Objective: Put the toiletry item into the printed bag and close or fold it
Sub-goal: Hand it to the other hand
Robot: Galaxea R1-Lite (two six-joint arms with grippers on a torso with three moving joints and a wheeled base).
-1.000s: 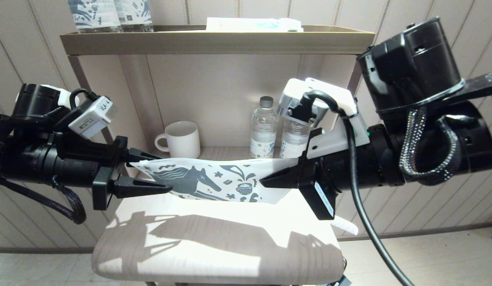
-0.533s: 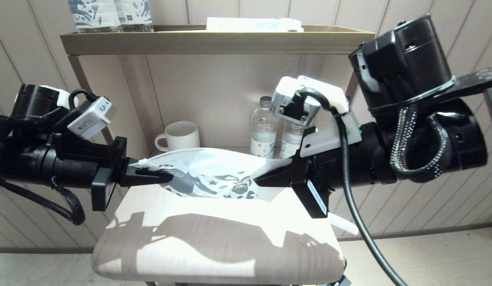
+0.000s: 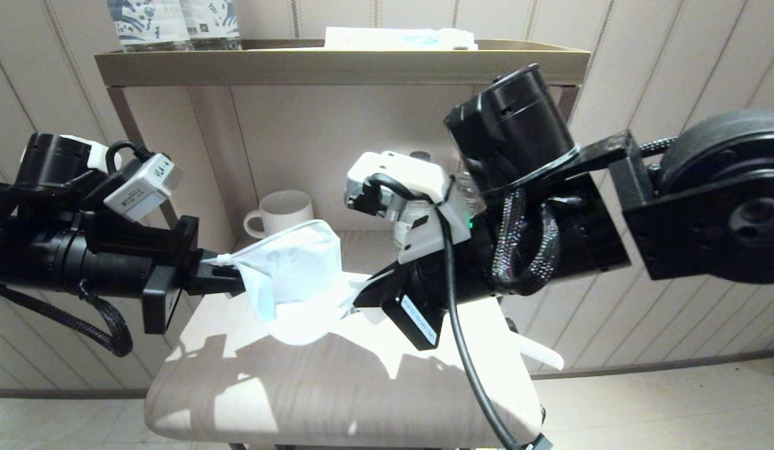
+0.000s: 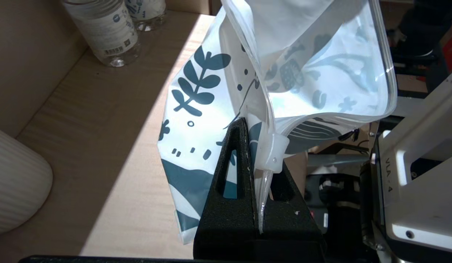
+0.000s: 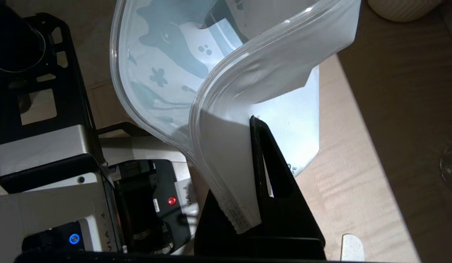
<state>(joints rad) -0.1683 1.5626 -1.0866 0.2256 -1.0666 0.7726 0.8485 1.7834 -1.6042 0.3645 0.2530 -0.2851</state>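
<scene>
The printed bag (image 3: 293, 265) hangs bowed into a loop above the stool, held at both ends. My left gripper (image 3: 234, 276) is shut on its left end, beside the white zip slider (image 4: 271, 153). In the left wrist view the teal leaf print of the bag (image 4: 196, 109) shows above that gripper (image 4: 252, 126). My right gripper (image 3: 364, 292) is shut on the other end. The right wrist view has the bag (image 5: 226, 76) curling over the right gripper (image 5: 246, 126). The white comb (image 3: 542, 356) lies on the stool's right edge, outside the bag; its tip (image 5: 352, 248) shows.
A padded stool (image 3: 337, 400) stands below both arms. Behind it a shelf unit holds a ribbed white mug (image 3: 287, 215) and water bottles (image 4: 105, 33). Horse-printed bottles (image 3: 174, 22) and a flat white-and-blue packet (image 3: 399, 39) sit on the top shelf.
My left gripper, open around the bag's left end a second ago, has shut on it. The right arm swung left towards it, buckling the flat-stretched bag into a loop.
</scene>
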